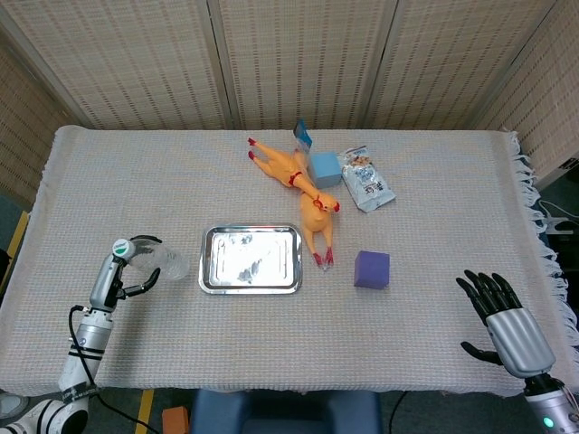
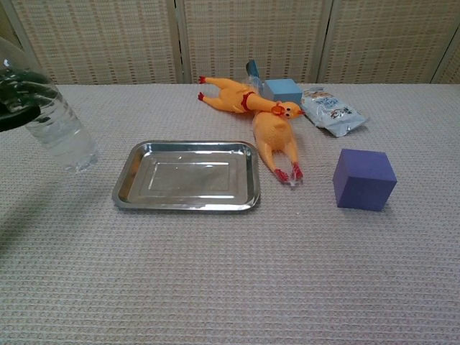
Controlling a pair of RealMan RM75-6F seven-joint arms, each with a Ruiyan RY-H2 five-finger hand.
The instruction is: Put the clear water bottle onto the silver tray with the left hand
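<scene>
Left robot hand gripping clear water bottle, beside silver tray

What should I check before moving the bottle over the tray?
1. Left hand holds the bottle: ok, fingers wrap its upper part.
2. Bottle off the table: ok; it is tilted, base toward the tray.
3. Tray free inside: ok, nothing lies in it.
4. Path from bottle to tray: ok, only bare cloth between them.
5. Rubber chicken near the tray's right edge: ok, apart from the rim, so stop short of that side.
6. Right hand out of the way: ok, open at the table's near right corner.
</scene>
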